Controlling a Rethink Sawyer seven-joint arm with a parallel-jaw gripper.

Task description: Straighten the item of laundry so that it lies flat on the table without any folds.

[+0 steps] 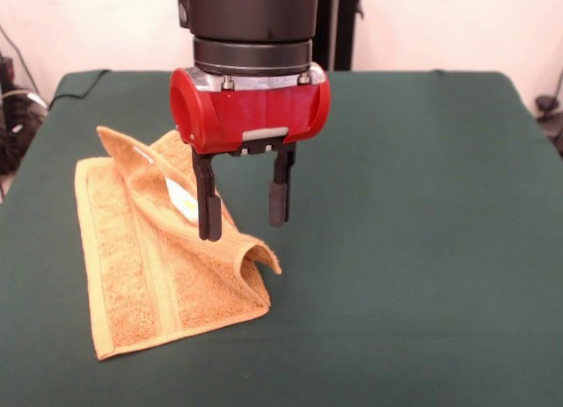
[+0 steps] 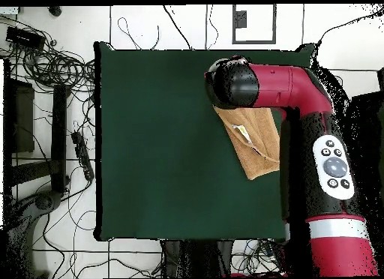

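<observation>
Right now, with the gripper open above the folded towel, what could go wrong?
1. The small orange-tan terry towel is still folded over; the open gripper hangs well above the raised fold, so closing there would pinch only air.
2. The towel lies near one side of the dark green cloth-covered table; a pull that way might slide it towards the edge.

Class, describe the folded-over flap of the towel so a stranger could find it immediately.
Start at the green table, then find the orange-tan towel on it. Beneath the open hand, a flap is folded across the towel, the only raised ridge, showing a white tag.
</observation>
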